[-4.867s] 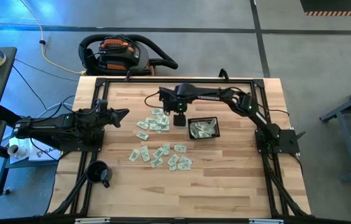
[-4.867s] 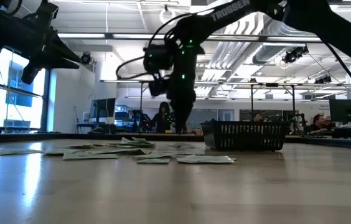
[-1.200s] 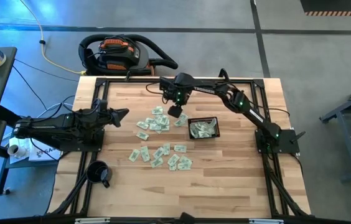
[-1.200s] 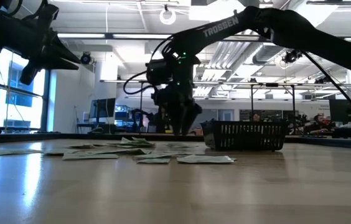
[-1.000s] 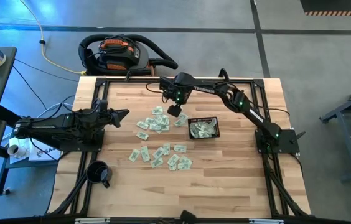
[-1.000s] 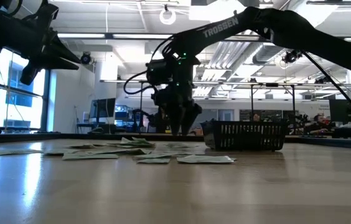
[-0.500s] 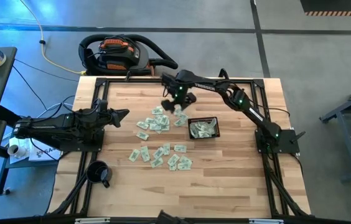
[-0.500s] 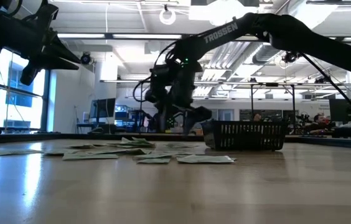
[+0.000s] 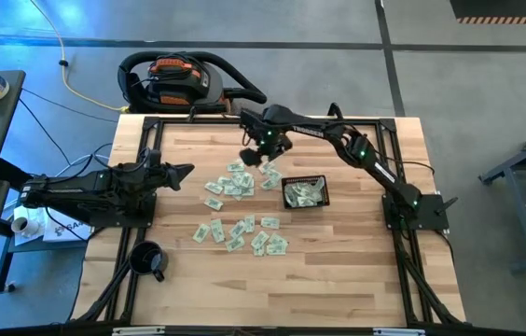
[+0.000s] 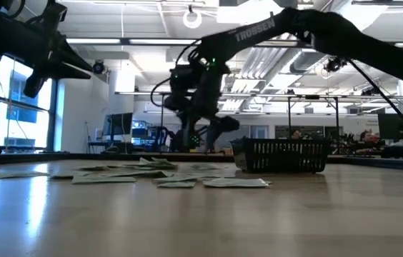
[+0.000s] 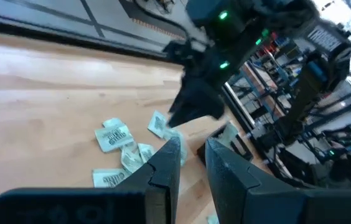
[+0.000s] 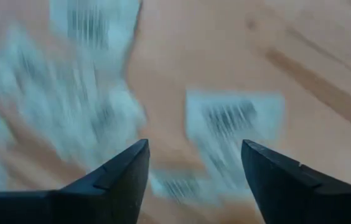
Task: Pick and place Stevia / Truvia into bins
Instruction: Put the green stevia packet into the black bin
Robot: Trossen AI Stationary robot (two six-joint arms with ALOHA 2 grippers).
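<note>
roughly twenty sachets [image 9: 236, 231] lie loose beside one basket [image 9: 304, 192], several inside.

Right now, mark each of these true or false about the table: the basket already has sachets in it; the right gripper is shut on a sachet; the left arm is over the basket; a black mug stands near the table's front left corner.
1. The black basket already holds some sachets. True.
2. The right gripper is shut on a sachet. False: its fingers are spread open with nothing between them, above loose sachets on the table.
3. The left arm is over the basket. False: the left gripper waits at the table's left side, well away from the basket.
4. A black mug stands near the front left corner. True.
</note>
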